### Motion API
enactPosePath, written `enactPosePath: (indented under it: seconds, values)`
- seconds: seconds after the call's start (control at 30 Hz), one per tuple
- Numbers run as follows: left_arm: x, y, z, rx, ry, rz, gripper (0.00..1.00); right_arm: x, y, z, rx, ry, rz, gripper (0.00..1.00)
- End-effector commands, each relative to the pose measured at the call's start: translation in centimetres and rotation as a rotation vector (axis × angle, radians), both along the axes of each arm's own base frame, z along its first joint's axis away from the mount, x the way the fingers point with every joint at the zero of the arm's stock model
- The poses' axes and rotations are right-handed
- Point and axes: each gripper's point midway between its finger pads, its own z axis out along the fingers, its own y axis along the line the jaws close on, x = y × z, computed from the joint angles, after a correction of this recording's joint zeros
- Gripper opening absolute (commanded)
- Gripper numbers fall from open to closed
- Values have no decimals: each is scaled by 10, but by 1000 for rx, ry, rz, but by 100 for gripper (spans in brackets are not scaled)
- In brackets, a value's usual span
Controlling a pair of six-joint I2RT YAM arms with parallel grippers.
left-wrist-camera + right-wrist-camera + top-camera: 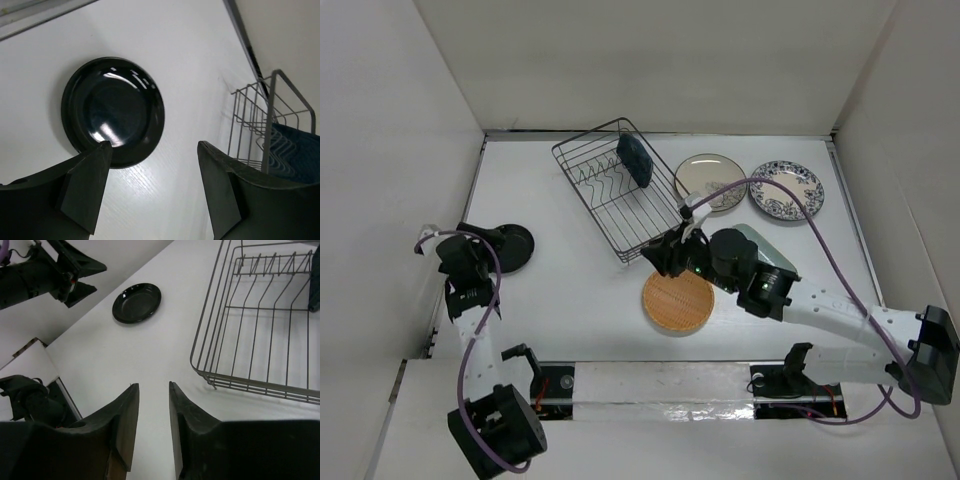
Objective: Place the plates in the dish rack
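The wire dish rack (610, 195) stands at the back centre, with a dark blue plate (638, 160) upright in it. On the table lie a round black plate (512, 248), an orange-tan woven plate (678, 301), a beige dark-rimmed plate (710, 180) and a white plate with a blue floral rim (786, 190). A pale green plate (768, 246) lies partly under the right arm. My left gripper (152, 143) is wide open just short of the black plate (112, 111) and holds nothing. My right gripper (152, 386) is open with a narrow gap over bare table, beside the rack's near corner (210, 377).
In the right wrist view the left arm (45, 275) shows beyond the black plate (136, 302). White walls enclose the table on three sides. The right arm (820, 305) crosses the right half of the table, from its base to the rack's near corner.
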Motion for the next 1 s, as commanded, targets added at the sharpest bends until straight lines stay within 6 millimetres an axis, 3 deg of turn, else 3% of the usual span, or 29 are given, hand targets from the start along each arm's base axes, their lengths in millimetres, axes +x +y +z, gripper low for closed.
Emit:
enactPosePath:
  seconds: [0.0, 0.07, 0.33, 0.43, 0.57, 0.8, 0.97]
  values:
    - [-1, 21, -20, -60, 23, 123, 66, 12, -9, 3, 32, 23, -29, 39]
    - [-3, 32, -34, -90, 59, 157, 65, 20, -15, 1, 41, 30, -47, 40]
    - [-1, 29, -89, -237, 135, 209, 55, 22, -28, 7, 85, 36, -37, 41]
    - [-2, 34, -100, -250, 139, 249, 52, 22, -31, 7, 93, 39, -39, 41]
    - [-7, 43, -111, -238, 191, 306, 51, 35, -42, 4, 105, 62, -99, 40]
    - [-6, 48, -127, -254, 223, 339, 45, 39, -51, 6, 130, 61, -116, 40]
    - [7, 46, -124, -271, 196, 316, 40, 37, -50, 6, 131, 57, -114, 40]
